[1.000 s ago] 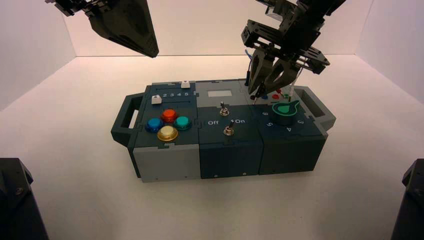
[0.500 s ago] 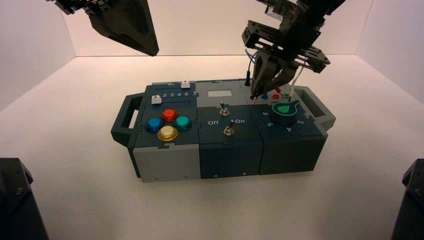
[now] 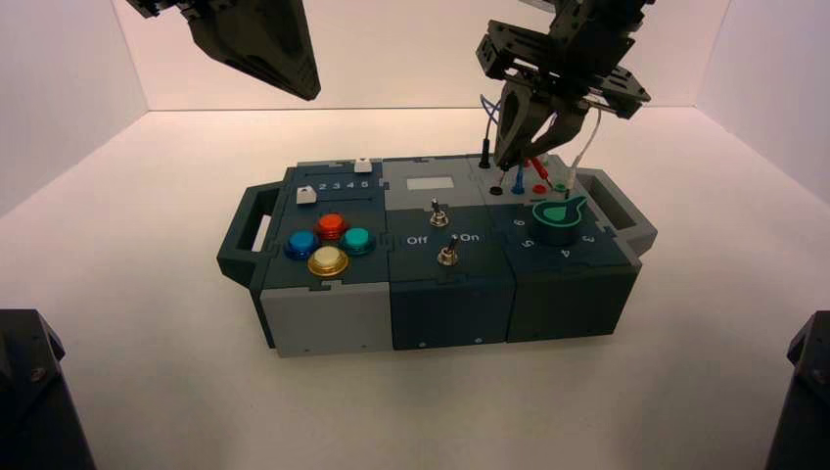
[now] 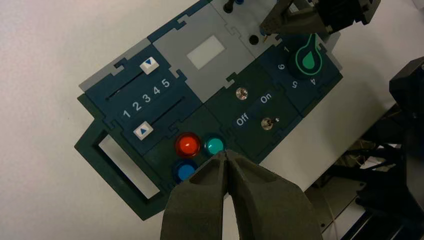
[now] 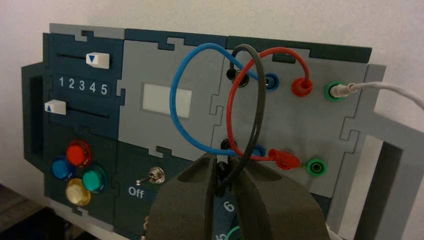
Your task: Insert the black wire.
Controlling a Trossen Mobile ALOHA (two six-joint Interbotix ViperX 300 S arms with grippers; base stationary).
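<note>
- well, the right hand (image 5: 222,161) is over the box's far right panel, pinched snugly on one plug of the black wire (image 5: 261,100).
- that plug's metal tip (image 4: 265,38) pokes out just beside the near black socket (image 4: 254,39), not in it; let go or pushed now, it'd likely scrape the panel and skew in the grip.
- the wire arches back to the far black socket (image 5: 236,76), where its other end sits; a hard tug might pull that out.
- the blue lead (image 5: 172,100) and red lead (image 5: 230,110) loop close by, and could snag as the hand drops.
- left hand (image 4: 225,154), closed, idles above the box's left side.
</note>
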